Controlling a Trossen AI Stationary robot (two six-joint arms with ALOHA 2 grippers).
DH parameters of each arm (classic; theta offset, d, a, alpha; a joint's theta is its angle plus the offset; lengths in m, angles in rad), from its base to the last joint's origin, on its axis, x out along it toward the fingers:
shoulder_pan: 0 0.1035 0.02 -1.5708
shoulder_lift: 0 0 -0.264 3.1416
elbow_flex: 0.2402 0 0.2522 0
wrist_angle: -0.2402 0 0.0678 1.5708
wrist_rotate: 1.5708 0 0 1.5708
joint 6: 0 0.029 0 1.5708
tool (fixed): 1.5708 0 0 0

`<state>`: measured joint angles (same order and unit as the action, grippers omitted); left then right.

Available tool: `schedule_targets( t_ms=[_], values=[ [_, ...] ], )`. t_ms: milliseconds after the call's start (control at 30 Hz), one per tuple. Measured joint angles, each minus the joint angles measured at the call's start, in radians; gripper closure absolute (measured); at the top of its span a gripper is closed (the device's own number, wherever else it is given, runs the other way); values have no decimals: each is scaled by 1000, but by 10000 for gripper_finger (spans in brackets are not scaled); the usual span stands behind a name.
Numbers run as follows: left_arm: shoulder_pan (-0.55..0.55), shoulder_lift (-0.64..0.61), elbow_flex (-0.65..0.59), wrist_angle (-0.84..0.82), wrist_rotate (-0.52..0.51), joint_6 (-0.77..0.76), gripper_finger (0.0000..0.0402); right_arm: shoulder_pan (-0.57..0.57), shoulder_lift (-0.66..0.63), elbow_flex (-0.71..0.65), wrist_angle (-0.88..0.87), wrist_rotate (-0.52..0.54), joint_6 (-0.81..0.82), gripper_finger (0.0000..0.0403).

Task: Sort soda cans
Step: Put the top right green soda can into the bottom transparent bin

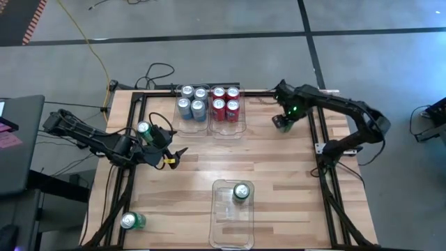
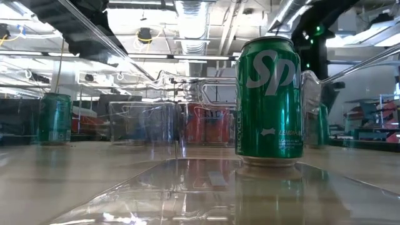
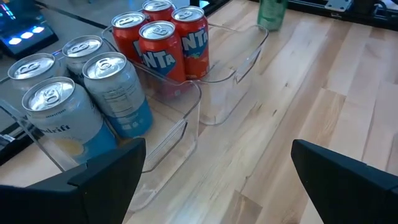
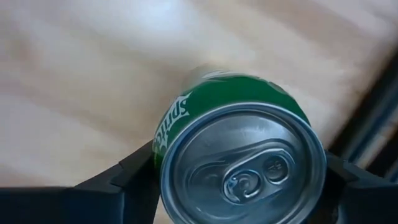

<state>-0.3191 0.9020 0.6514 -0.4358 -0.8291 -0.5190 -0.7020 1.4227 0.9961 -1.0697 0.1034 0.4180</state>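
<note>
Robotics lab or workshop, grey concrete floor (image 1: 209, 21), exposed ceiling ducts (image 2: 190, 15), trailing cables (image 1: 157, 73)

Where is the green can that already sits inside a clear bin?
In the high view, that green can stands upright in the clear bin at the table's near edge, centre, alone, opposite the bins of silver-blue and red cans.

**Wooden table, bins and loose cans**

Light wood table (image 1: 279, 174) with black frame rails. At the far edge, two clear bins (image 1: 209, 124) side by side, touching. One clear bin (image 1: 224, 223) at the near edge, middle. Loose green cans on bare wood: near-left corner (image 1: 131, 221), left side (image 1: 144, 130), far right (image 1: 284, 123).
</note>
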Motion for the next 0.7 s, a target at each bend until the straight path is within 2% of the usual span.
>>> schedule_targets(
  t_ms=[267, 400, 567, 700],
  values=[
    [0, 15, 0, 6, 0, -37, 3, 354, -27, 88, -141, 113, 153, 100],
    [-7, 72, 0, 18, 1, -67, 3, 558, -29, 165, -172, 123, 269, 100],
    [-7, 150, -1, 113, 5, -41, 3, 793, -28, 246, -146, 139, 368, 99],
    [-22, 166, -1, 184, 5, 19, 3, 933, -28, 289, -91, 206, 404, 99]
  ],
)
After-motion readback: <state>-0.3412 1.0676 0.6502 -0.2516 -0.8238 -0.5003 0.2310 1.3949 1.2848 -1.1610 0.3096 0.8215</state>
